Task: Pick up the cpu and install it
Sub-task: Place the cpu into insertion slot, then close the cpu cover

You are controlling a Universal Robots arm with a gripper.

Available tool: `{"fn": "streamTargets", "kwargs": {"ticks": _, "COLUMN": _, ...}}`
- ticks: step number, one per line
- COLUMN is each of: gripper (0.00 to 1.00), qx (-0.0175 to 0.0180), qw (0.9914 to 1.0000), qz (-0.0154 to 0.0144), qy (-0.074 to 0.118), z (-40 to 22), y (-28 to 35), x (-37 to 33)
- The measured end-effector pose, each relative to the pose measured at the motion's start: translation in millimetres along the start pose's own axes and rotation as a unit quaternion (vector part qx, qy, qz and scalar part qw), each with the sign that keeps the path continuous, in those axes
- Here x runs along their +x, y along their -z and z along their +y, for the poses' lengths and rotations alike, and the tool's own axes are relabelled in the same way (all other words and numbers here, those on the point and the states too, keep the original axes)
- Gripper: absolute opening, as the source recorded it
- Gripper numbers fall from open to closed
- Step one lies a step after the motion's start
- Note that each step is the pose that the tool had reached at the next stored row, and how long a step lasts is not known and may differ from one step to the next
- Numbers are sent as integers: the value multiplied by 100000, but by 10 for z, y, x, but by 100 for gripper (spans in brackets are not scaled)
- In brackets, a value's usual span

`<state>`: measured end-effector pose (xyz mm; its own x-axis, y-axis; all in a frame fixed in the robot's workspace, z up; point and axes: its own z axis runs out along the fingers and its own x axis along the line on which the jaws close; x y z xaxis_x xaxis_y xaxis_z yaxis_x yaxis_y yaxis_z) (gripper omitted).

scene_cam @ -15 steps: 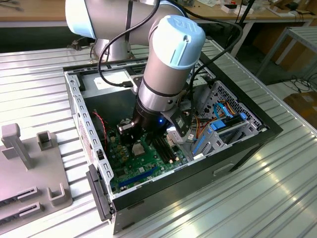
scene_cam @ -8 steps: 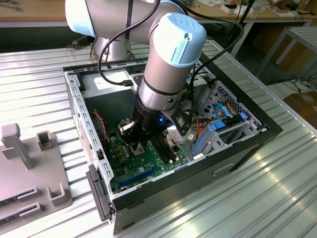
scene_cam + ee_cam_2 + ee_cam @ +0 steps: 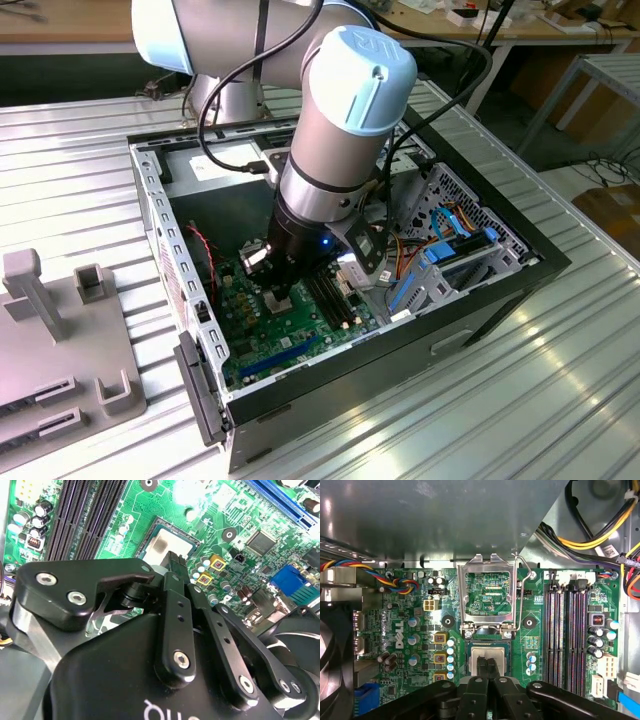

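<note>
The cpu (image 3: 490, 656), a small square chip with a silvery top, lies flat in the black-framed socket on the green motherboard (image 3: 540, 630); it also appears in the second wrist view (image 3: 161, 546). My gripper (image 3: 487, 663) hangs straight over it, its two black fingers shut together with their tips at the middle of the chip's top (image 3: 176, 561). Whether the tips press on the metal I cannot tell. The socket's metal load plate (image 3: 487, 592) stands raised behind the chip. In the exterior view the gripper (image 3: 280, 300) reaches down into the open computer case (image 3: 160, 230).
Black memory slots (image 3: 567, 630) run beside the socket. Coloured cable bundles (image 3: 395, 582) and yellow wires (image 3: 590, 535) hang near the case walls. A black fan (image 3: 295, 645) sits at the first wrist view's left edge. A grey fixture (image 3: 60, 330) lies on the ribbed table at the exterior view's left.
</note>
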<state>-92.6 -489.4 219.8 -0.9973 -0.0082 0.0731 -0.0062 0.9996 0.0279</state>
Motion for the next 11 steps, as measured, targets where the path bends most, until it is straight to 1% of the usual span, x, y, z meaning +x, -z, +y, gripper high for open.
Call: {"fn": "streamTargets", "kwargs": {"ticks": 11, "gripper": 11, "qx": -1, "qw": 100000, "qz": 0, "qy": 2, "z": 0, "y": 7, "x": 0}}
